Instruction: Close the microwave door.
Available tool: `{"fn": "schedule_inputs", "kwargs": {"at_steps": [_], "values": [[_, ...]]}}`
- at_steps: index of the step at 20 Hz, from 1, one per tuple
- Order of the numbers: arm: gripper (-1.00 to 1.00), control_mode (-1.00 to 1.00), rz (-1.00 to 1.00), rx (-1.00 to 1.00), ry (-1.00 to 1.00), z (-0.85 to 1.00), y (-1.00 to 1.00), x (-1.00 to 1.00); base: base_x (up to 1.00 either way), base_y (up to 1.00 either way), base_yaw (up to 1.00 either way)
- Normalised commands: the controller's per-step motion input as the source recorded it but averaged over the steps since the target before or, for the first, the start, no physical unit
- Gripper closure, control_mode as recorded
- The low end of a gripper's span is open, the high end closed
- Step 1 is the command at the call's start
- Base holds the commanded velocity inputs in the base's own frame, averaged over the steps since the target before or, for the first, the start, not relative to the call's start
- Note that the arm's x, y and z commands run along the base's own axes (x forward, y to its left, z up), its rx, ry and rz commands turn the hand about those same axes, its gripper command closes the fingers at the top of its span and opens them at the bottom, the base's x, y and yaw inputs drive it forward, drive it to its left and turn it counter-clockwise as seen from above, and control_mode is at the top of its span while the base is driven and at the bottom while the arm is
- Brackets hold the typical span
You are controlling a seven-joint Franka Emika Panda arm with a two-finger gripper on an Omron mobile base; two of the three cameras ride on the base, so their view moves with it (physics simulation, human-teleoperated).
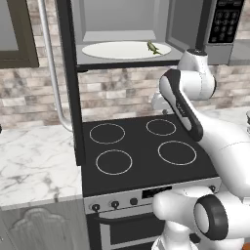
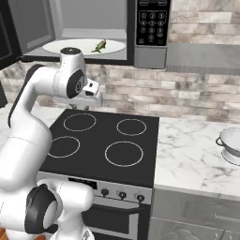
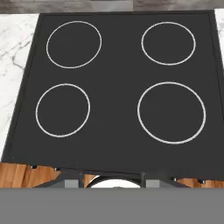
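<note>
The microwave (image 1: 146, 34) hangs above the stove (image 1: 141, 151) with its pale cavity laid open, which is why the white turntable plate (image 1: 122, 49) and a small greenish thing lying on it (image 1: 153, 47) sit in plain sight; what that small thing is I cannot make out. The microwave door (image 1: 68, 83) stands swung wide on the left side of the opening, seen nearly edge-on from the left base camera as a tall dark slab reaching down toward the cooktop, with its long pale bar handle (image 1: 51, 73) curving off the outer face, away from the cavity. From the other side the door (image 2: 9, 33) is cut off at the picture's edge, while the black keypad (image 2: 153, 23) shows on the right of the box. The white arm rises over the stove, its wrist bent so the gripper (image 2: 83, 108) points straight down at the four rings, well below and to the right of the door, touching nothing. In the hand camera the gripper (image 3: 113, 181) looks at the bare cooktop, its two dark fingertips (image 3: 73, 180) set apart with nothing between them, so it is released and empty. I judge the closing push not yet begun: the hand would need to get round to the door's outer face, and a small colander (image 2: 229, 143) on the right counter sits well clear of that.
</note>
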Motion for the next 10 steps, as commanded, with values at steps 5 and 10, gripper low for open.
{"fn": "schedule_inputs", "kwargs": {"at_steps": [5,10], "values": [[-1.0,-1.0,0.0,-0.02,-0.11,0.14,0.08,-0.46,0.0,0.0,0.0],[-1.0,-1.0,-0.15,-0.15,-0.38,0.49,0.22,-1.0,0.0,0.0,0.0]]}}
